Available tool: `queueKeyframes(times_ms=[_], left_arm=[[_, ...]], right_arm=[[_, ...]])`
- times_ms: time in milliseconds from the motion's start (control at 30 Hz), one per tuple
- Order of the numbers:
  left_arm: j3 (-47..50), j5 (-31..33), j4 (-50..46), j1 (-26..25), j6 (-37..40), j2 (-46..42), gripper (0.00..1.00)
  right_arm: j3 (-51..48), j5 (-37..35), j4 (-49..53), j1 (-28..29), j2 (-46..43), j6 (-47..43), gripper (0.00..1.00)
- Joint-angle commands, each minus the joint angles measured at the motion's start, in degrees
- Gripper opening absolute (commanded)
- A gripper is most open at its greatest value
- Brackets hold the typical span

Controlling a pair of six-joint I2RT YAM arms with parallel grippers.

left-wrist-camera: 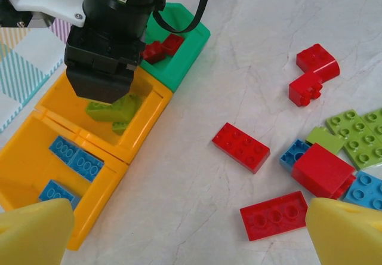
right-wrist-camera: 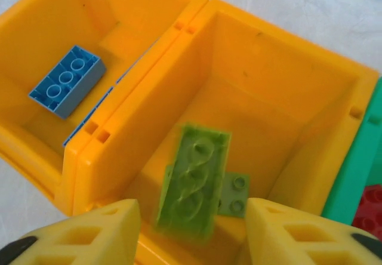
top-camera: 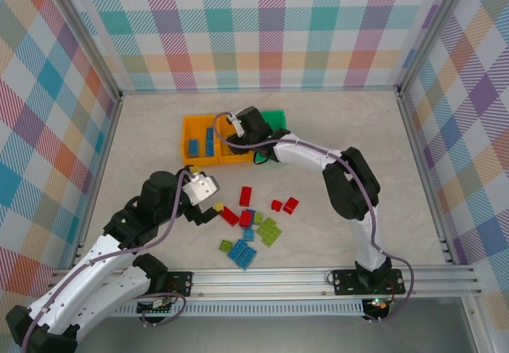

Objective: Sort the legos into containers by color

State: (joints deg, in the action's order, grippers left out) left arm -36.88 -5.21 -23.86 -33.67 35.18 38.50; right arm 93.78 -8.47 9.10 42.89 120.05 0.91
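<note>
Fingers (right-wrist-camera: 89, 235) of the right gripper (right-wrist-camera: 190, 217) stand parted over the middle orange bin (right-wrist-camera: 286, 56), with the lime brick (right-wrist-camera: 194, 181) loose and blurred between them. It could bounce over the wall into the neighbouring orange bin (right-wrist-camera: 36, 44) of blues. The left gripper (left-wrist-camera: 191, 241), spread and empty, hangs on the middle bin's near side, over loose legos (left-wrist-camera: 242, 147).

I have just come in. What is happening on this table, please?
It is a sorting job, by colour. The right hand is open above the middle orange bin, and a blurred lime green brick seems to be dropping in. Blue bricks lie in the other orange bin, red ones in the green bin. The left hand hovers open over loose bricks on the table.
</note>
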Motion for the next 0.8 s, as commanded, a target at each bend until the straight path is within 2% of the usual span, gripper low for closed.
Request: queueKeyframes(times_ms=[0,100,200,267,333,400,467,600,667,767], left_arm=[[0.9,1.2,2.0,-0.2,-1.4,-0.4,1.00],[0.8,3.5,2.4,-0.1,-3.1,0.1,1.00],[-0.1,6.7,3.3,0.9,-9.4,1.2,1.00],[-2.0,11.5,3.3,2.2,-17.9,3.2,1.00],[-5.8,16.3,1.2,3.3,-25.9,6.3,1.00],[-11.7,21.1,-3.9,3.4,-33.8,10.4,1.00],[-18.0,24.1,-11.3,3.4,-45.5,15.2,0.99],[-21.5,19.6,-18.0,3.3,-65.7,21.0,0.97],[-20.1,17.8,-18.7,3.2,-78.2,22.0,0.90],[-17.0,10.2,-17.4,2.2,-90.4,23.5,0.89]], right_arm=[[2.8,-0.7,1.0,-0.4,-0.8,0.1,0.53],[1.7,-0.6,2.2,-0.4,-3.5,0.0,0.52],[-2.7,0.6,1.9,-0.4,-9.9,0.7,0.52],[-8.2,1.9,0.7,-0.4,-16.1,1.4,0.54],[-13.7,3.7,-0.3,-0.4,-22.4,2.1,0.60],[-18.9,5.7,-1.0,-0.4,-29.0,3.1,0.68],[-24.6,7.5,-0.7,-0.4,-35.9,4.4,0.78],[-34.4,14.0,-0.4,-0.4,-48.5,5.6,1.00],[-39.0,20.9,-1.2,-0.4,-54.3,5.6,1.00],[-44.1,29.7,0.5,-0.4,-60.6,6.8,1.00]])
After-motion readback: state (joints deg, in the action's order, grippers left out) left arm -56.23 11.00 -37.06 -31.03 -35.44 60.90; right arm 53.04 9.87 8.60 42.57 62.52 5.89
